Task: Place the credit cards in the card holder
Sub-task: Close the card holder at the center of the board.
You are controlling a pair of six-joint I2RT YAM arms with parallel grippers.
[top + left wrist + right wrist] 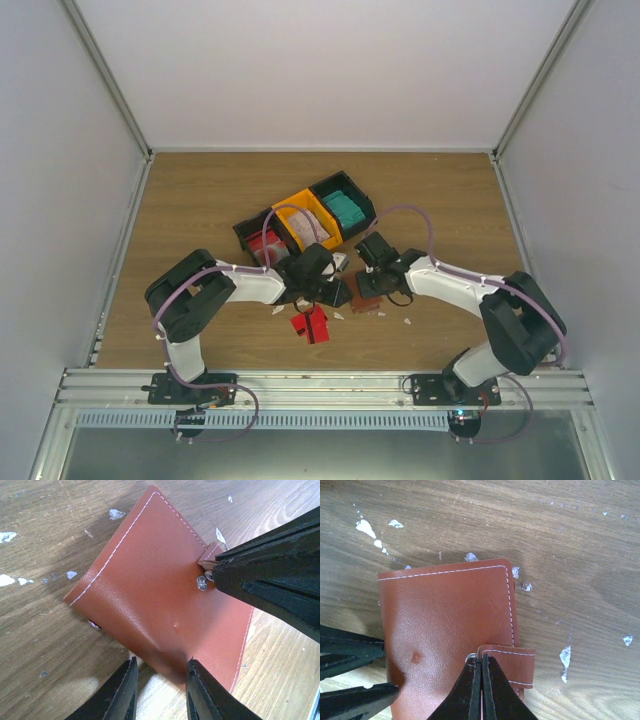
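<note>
Nearest you, red cards lie on the table (200,200). Just beyond it the holder (145,580) lies outer side up between your arms. Your left gripper (161,666) has its jaws apart astride the holder's edge, and your right gripper (481,665) is pinched tight on its strap (515,667). Farthest back, teal cards (347,210) sit in the bins (290,205).

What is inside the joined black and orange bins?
Teal cards lie in the right black bin, pale cards the orange bin, red cards the left black bin. The left arm covers that bin's near end; lower cards are hidden.
</note>
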